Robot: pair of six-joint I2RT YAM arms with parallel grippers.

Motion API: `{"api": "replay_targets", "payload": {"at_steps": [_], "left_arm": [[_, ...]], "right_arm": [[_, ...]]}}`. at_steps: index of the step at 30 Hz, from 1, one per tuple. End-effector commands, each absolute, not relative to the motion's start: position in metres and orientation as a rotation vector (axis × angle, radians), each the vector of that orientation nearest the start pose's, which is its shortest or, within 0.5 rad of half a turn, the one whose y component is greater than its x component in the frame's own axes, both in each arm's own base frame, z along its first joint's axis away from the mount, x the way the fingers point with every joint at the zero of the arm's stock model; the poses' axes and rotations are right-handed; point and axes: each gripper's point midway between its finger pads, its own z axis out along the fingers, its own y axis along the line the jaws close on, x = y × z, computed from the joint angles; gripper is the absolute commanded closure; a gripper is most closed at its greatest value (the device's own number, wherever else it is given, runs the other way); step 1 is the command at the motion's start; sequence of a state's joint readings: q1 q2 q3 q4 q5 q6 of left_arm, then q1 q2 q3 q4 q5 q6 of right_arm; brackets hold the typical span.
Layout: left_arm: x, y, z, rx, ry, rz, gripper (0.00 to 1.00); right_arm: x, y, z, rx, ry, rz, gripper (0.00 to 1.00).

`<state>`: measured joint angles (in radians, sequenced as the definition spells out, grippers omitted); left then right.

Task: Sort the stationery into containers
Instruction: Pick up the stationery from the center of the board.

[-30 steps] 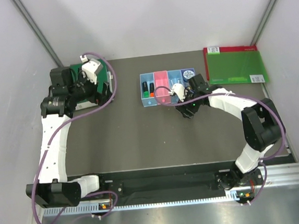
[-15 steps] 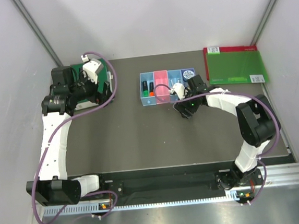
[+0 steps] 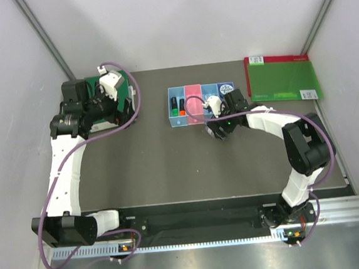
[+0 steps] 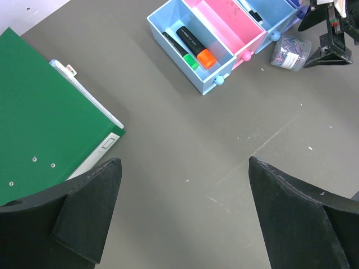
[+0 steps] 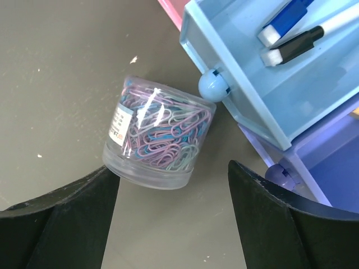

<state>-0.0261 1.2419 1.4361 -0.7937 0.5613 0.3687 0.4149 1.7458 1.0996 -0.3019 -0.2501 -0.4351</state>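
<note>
Right jaws parted wide on either side of the clear clip box (image 5: 160,131), gripping nothing. Box full of coloured paper clips, down on the dark surface (image 4: 185,145), right up against the round knob (image 5: 213,85) of a light-blue tray (image 5: 241,106). In that tray, a blue-white pen (image 5: 286,17) beside a black-white marker (image 5: 294,45). In the leftmost tray (image 4: 168,25), orange-capped highlighter (image 4: 196,47) and green-capped highlighter (image 4: 180,49) side by side. Left jaws fully apart, nothing between them, hovering over the surface beside a green folder (image 4: 45,106).
</note>
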Motion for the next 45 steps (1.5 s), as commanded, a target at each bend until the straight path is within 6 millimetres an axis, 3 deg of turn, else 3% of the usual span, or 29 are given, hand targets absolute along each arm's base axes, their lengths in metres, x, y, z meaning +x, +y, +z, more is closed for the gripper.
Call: {"api": "replay_targets", "payload": {"at_steps": [1, 16, 40, 43, 45], "left_arm": [[0.334, -0.093, 0.316, 0.729, 1.915, -0.405, 0.01], [0.334, -0.094, 0.315, 0.732, 1.908, -0.409, 0.01], [0.331, -0.095, 0.314, 0.729, 1.898, -0.415, 0.01], [0.330, -0.095, 0.314, 0.732, 1.892, -0.411, 0.01], [0.330, -0.095, 0.314, 0.731, 1.892, -0.414, 0.01]], "right_arm": [[0.385, 0.202, 0.062, -1.071, 2.185, 0.312, 0.23], [0.365, 0.221, 0.064, -1.024, 2.221, 0.375, 0.24], [0.367, 0.229, 0.056, -0.892, 2.268, 0.207, 0.27], [0.366, 0.225, 0.049, -0.891, 2.284, 0.176, 0.31], [0.368, 0.221, 0.048, -0.877, 2.283, 0.150, 0.41]]}}
